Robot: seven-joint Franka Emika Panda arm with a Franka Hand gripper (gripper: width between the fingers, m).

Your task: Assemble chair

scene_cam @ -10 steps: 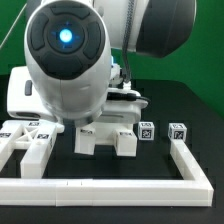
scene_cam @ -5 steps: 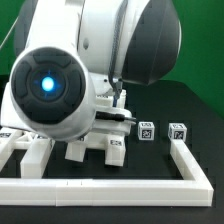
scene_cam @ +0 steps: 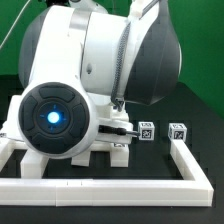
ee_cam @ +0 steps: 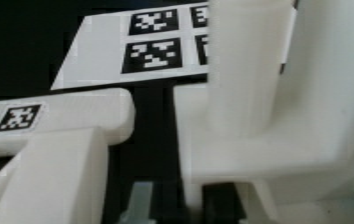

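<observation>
Nearest in your exterior view lies one long white L-shaped rail [scene_cam: 110,185]. It runs along the front of the black table [scene_cam: 155,165] and turns back at the exterior view's right. Just behind it the matte-white blocky plastic chair [scene_cam: 112,150] stands low on the table, under the arm. At least two of its blocky feet show, and the rest is covered. One large glossy white robot arm [scene_cam: 100,60] fills most of that view, its round black cap with one blue light [scene_cam: 50,117] facing the camera. Farther back, at the exterior view's right, stand two small white tagged cubes, one [scene_cam: 147,130] just beside the other [scene_cam: 177,131], both apart from the chair.

Only the wrist view shows the chair [ee_cam: 263,110] close up. There it appears as blurred white blocks, beside a separate white piece carrying a single tag [ee_cam: 17,117]. Beyond them is a flat white tagged surface [ee_cam: 156,40] with four tags partly in frame. The gripper is masked by the arm in the exterior view, but in the wrist view the jaws can faintly be seen to stand nearly shut.
</observation>
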